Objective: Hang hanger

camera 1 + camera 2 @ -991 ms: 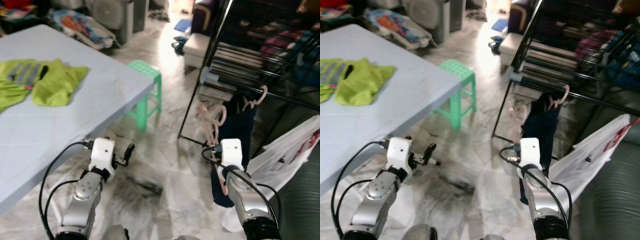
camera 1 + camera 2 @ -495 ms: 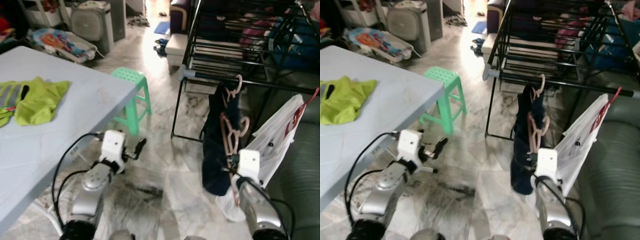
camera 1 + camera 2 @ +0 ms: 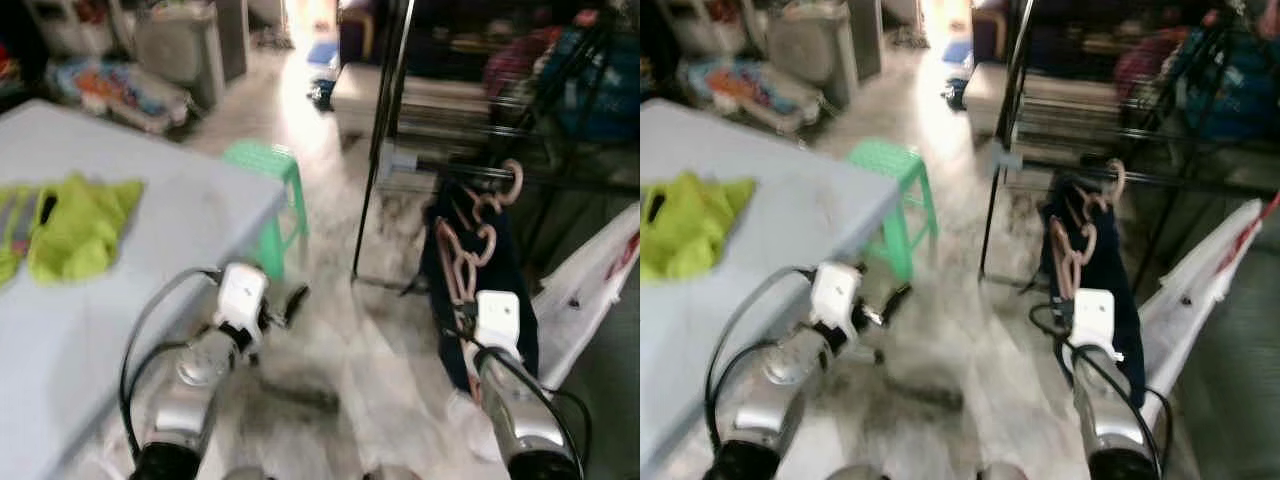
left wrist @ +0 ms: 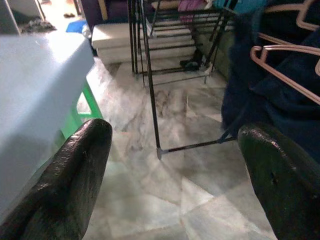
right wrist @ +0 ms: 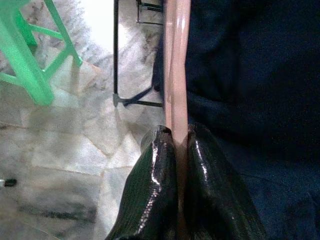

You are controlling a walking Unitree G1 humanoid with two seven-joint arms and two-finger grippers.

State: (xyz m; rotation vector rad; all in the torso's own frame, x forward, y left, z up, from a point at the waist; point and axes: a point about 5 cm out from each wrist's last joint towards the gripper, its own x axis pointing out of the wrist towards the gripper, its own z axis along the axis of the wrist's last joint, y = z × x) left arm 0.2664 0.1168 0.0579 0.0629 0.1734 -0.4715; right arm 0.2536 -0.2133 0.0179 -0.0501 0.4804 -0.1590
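Observation:
My right gripper (image 5: 179, 145) is shut on a pink plastic hanger (image 3: 458, 258), held upright in front of a dark navy garment (image 3: 505, 290). That garment hangs on another pink hanger (image 3: 505, 188) hooked over a bar of the black drying rack (image 3: 400, 110). The held hanger's hook (image 3: 484, 240) sits below the rack bar, apart from it. In the right wrist view the pink bar (image 5: 178, 60) runs straight up from between the fingers. My left gripper (image 3: 290, 303) is open, at about table-top height over the marble floor with nothing in it; its two black fingers (image 4: 75, 180) stand wide apart.
A grey table (image 3: 150, 240) with a yellow-green vest (image 3: 75, 225) stands on my left. A green stool (image 3: 270, 190) is beside it. A white plastic bag (image 3: 590, 290) hangs right of the rack. The marble floor (image 3: 340, 350) between table and rack is open.
The camera has shifted and blurred. My right gripper still holds the pink hanger by the navy garment, and the left gripper stays open.

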